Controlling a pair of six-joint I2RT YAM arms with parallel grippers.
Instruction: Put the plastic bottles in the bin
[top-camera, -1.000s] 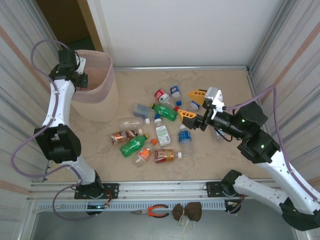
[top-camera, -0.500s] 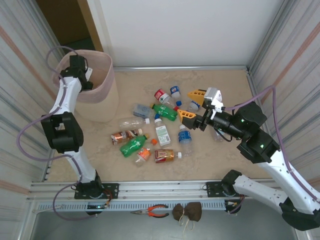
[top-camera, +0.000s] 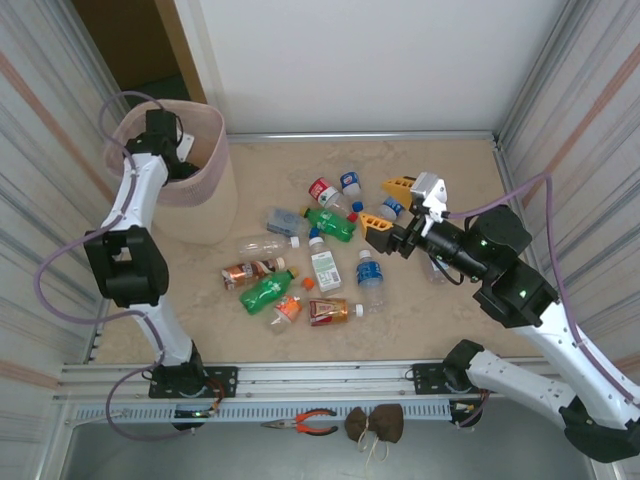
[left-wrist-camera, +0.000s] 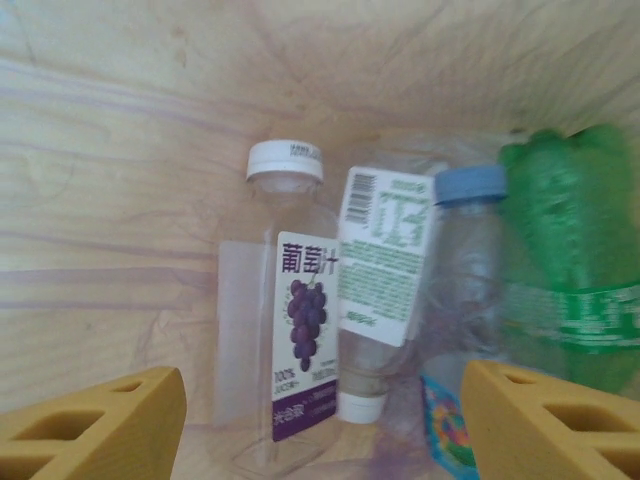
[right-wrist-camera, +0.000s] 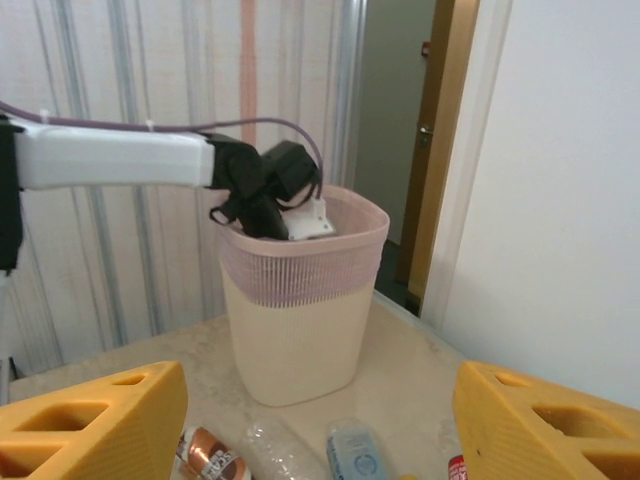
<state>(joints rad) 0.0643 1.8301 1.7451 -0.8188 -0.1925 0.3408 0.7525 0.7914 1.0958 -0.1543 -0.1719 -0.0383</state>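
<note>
The bin (top-camera: 190, 195) stands at the back left, beige with a pink bag over its rim; it also shows in the right wrist view (right-wrist-camera: 300, 300). My left gripper (top-camera: 170, 152) hangs inside its mouth, open (left-wrist-camera: 325, 440), with nothing between the fingers. Below it in the bin lie a grape-label bottle (left-wrist-camera: 300, 330), a clear bottle with a green-and-white label (left-wrist-camera: 385, 270), a blue-capped one (left-wrist-camera: 470, 250) and a green one (left-wrist-camera: 570, 270). Several plastic bottles lie scattered on the floor, among them a green one (top-camera: 330, 224) and a blue-label one (top-camera: 369, 272). My right gripper (top-camera: 390, 205) hovers open at their right edge (right-wrist-camera: 318, 430).
Corrugated walls close in on both sides, with a white wall behind. A doorway opens behind the bin (top-camera: 130, 40). Orange-handled pliers (top-camera: 315, 422) and a brown lump (top-camera: 375, 423) lie on the front rail. Bare floor (top-camera: 450, 170) stretches at the back right.
My left gripper has swung from the bin's left rim over its mouth and its jaws have opened. The right gripper has shifted slightly.
</note>
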